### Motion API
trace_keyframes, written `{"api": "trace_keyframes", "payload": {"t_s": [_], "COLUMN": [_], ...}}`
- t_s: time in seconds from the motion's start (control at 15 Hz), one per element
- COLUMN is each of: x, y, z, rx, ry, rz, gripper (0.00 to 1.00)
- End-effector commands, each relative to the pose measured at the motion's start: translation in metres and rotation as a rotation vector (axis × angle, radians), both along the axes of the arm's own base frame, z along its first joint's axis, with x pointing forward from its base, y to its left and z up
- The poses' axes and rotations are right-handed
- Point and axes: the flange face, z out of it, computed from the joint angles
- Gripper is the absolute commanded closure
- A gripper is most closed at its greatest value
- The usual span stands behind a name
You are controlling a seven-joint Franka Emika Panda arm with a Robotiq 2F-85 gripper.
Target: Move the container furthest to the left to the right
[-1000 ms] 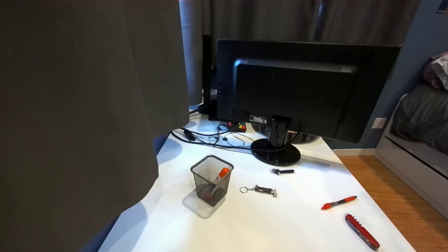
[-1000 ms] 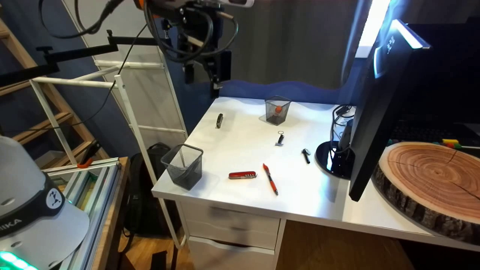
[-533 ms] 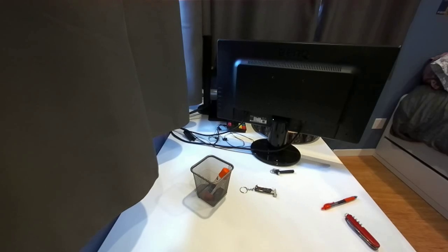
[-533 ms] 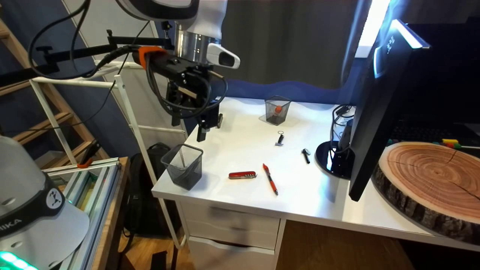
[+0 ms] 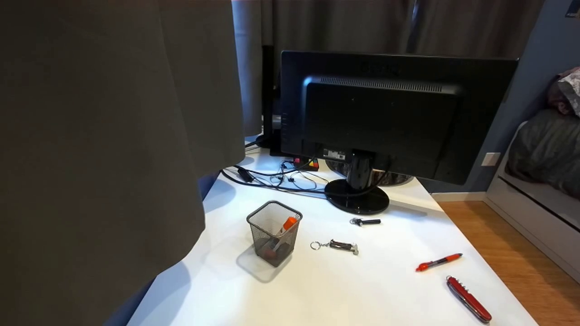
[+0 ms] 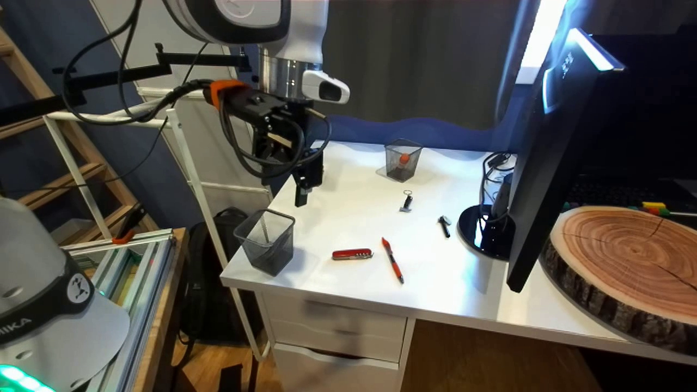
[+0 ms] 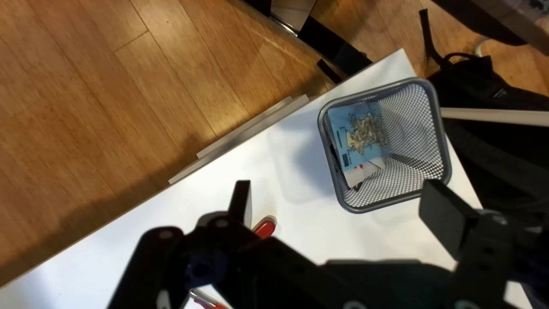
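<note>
My pincer (image 7: pixel 337 198) gapes wide, holding nothing. The mesh cup (image 6: pixel 272 255) stands left of the red penknife (image 6: pixel 352 254) in an exterior view. None of the move is done, I judge: grasp, carry past the penknife and release remain.

Home office: desk (image 6: pixel 348 218), monitor (image 5: pixel 385 122), curtains (image 5: pixel 113 136)

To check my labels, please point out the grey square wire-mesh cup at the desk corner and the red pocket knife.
Grey square wire-mesh cup (image 7: pixel 411 128): in the wrist view, on its inner wall.
Red pocket knife (image 6: pixel 350 253): in an exterior view, on its red handle.
</note>
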Motion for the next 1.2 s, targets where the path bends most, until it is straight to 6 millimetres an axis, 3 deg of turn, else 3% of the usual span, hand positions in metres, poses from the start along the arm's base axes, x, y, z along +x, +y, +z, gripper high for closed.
{"api": "trace_keyframes", "payload": {"t_s": [0.0, 0.2, 0.33, 0.8, 0.93, 1.13], "x": [0.011, 0.015, 0.015, 0.015, 0.016, 0.015], "y": [0.010, 0.010, 0.011, 0.010, 0.009, 0.010], "z": [-0.027, -0.043, -0.052, -0.062, -0.063, -0.065], "rx": [0.022, 0.032, 0.033, 0.051, 0.045, 0.050], "ry": [-0.035, -0.040, 0.003, 0.050, 0.060, 0.061], "rz": [0.008, 0.036, 0.146, 0.261, 0.277, 0.249], "gripper": [0.00, 0.00, 0.00, 0.01, 0.09, 0.38]}}
